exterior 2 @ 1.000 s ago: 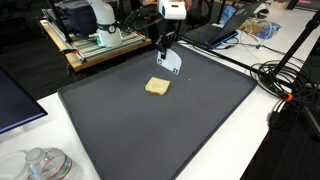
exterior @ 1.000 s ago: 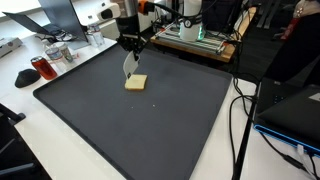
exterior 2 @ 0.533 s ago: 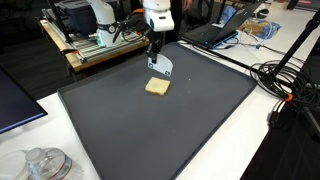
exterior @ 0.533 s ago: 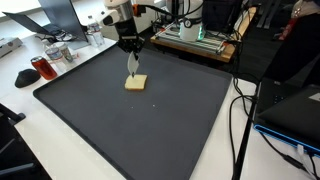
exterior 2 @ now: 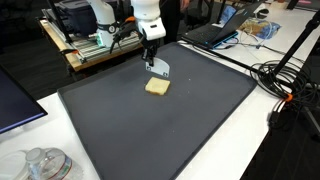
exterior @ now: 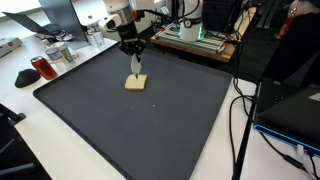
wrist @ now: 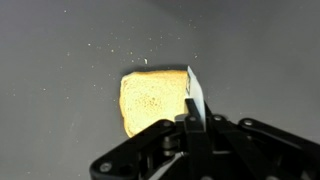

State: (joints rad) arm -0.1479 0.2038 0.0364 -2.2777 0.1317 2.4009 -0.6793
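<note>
My gripper (wrist: 190,125) has its fingers clamped together on a thin white blade (wrist: 196,95), which hangs straight down from them in both exterior views (exterior: 135,66) (exterior 2: 160,68). Right under the blade's tip lies a slice of bread (wrist: 152,100). In the wrist view the blade runs along one edge of it, and I cannot tell whether they touch. Beneath the tool spreads the black mat (wrist: 60,60), with pale crumbs (wrist: 120,50) scattered just beyond the bread.

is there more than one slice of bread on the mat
No, only one slice of bread lies on the dark mat.
</note>
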